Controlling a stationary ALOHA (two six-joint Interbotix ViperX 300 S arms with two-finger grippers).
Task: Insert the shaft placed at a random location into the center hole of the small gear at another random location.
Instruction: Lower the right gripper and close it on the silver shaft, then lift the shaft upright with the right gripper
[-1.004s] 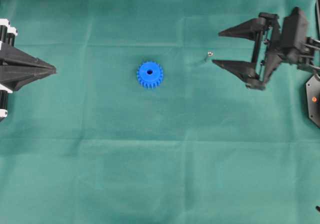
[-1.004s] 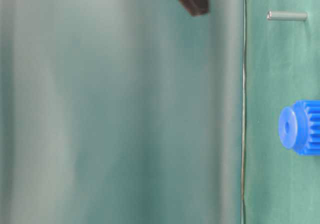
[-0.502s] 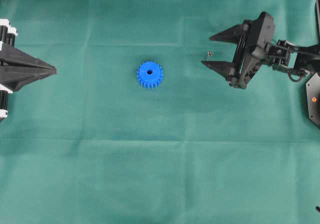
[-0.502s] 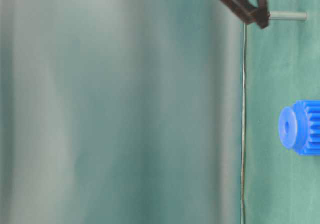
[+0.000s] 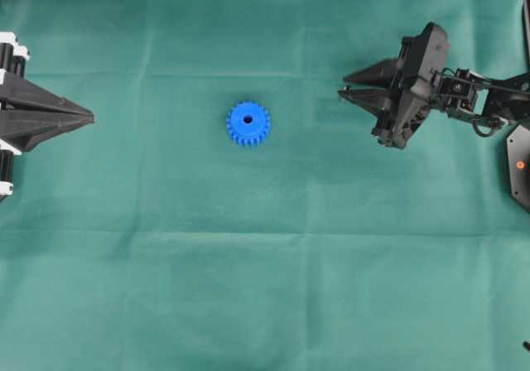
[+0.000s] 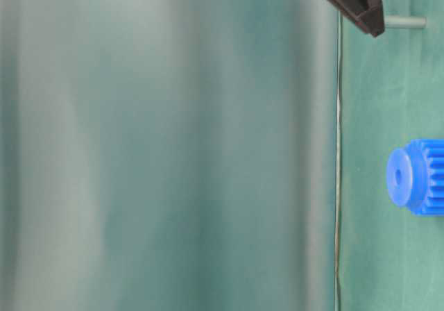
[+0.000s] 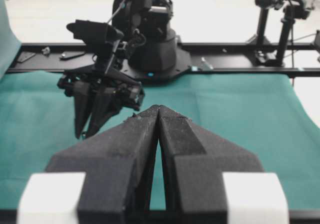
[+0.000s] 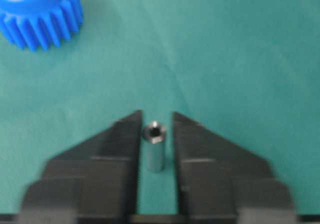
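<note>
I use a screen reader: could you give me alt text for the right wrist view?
A short silvery shaft stands between the right tool's two black fingers, with narrow gaps on both sides, over green cloth. A blue small gear sits at upper left.

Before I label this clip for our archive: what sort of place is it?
Most likely a robotics lab bench. A green cloth covers the table, two black robot grippers, left and right, face each other across it, and camera stands are clamped to a black frame behind.
</note>
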